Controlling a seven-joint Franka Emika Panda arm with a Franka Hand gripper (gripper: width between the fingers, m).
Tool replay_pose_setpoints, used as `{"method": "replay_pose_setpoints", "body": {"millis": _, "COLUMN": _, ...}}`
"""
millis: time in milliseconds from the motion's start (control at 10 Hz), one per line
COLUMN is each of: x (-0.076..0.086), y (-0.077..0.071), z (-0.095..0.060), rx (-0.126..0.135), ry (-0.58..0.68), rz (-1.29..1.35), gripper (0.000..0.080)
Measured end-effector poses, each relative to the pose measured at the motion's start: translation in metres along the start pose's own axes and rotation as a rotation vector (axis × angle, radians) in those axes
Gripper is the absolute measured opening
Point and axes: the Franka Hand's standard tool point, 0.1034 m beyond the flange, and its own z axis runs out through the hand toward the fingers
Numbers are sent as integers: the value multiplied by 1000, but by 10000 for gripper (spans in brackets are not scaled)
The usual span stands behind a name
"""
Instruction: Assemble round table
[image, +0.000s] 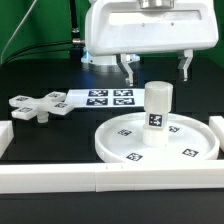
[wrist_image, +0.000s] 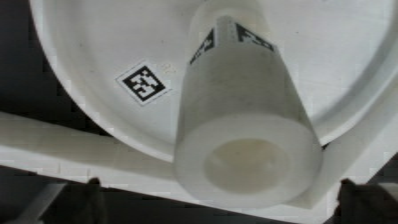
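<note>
The large round rimmed disc (image: 112, 142) lies flat on the table. The short thick cylinder post (image: 157, 108) stands upright on its middle, tag facing the camera. My gripper (image: 156, 70) hangs just above the post, open and empty, a finger on either side of the post's top without touching it. The cross-shaped piece (image: 38, 105) lies on the table at the exterior view's left. In the wrist view I look straight down the post (wrist_image: 249, 160) onto the disc (wrist_image: 107, 50); my gripper (wrist_image: 217, 205) shows only as dark fingertips (wrist_image: 71, 198) at the edge.
The marker board (image: 105, 97) lies behind the disc. White border rails run along the front (image: 100, 180), the exterior view's left (image: 5, 135) and right (image: 218, 125). A rail also shows in the wrist view (wrist_image: 54, 140).
</note>
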Motion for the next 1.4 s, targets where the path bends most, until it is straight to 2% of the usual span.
{"method": "replay_pose_setpoints", "body": {"millis": 200, "x": -2, "y": -1, "z": 1, "rx": 7, "ry": -18, "rz": -7, "gripper": 649}}
{"method": "replay_pose_setpoints", "body": {"millis": 300, "x": -5, "y": 4, "z": 4, "rx": 3, "ry": -23, "rz": -33, "gripper": 649}}
{"method": "replay_pose_setpoints", "body": {"millis": 400, "x": -8, "y": 6, "z": 4, "rx": 14, "ry": -57, "rz": -29, "gripper": 649}}
{"method": "replay_pose_setpoints", "body": {"millis": 600, "x": -10, "y": -4, "z": 3, "rx": 74, "ry": -200, "rz": -10, "gripper": 649}}
{"method": "replay_pose_setpoints", "body": {"millis": 900, "x": -11, "y": -15, "z": 1, "rx": 128, "ry": -370, "rz": 0, "gripper": 649}}
{"method": "replay_pose_setpoints", "body": {"millis": 1000, "x": -7, "y": -14, "z": 2, "rx": 128, "ry": -366, "rz": -1, "gripper": 649}}
{"method": "replay_pose_setpoints", "body": {"millis": 1200, "x": -3, "y": -8, "z": 4, "rx": 111, "ry": -335, "rz": -86, "gripper": 649}}
{"method": "replay_pose_setpoints", "body": {"millis": 1400, "x": -2, "y": -3, "z": 12, "rx": 108, "ry": -306, "rz": -133, "gripper": 649}}
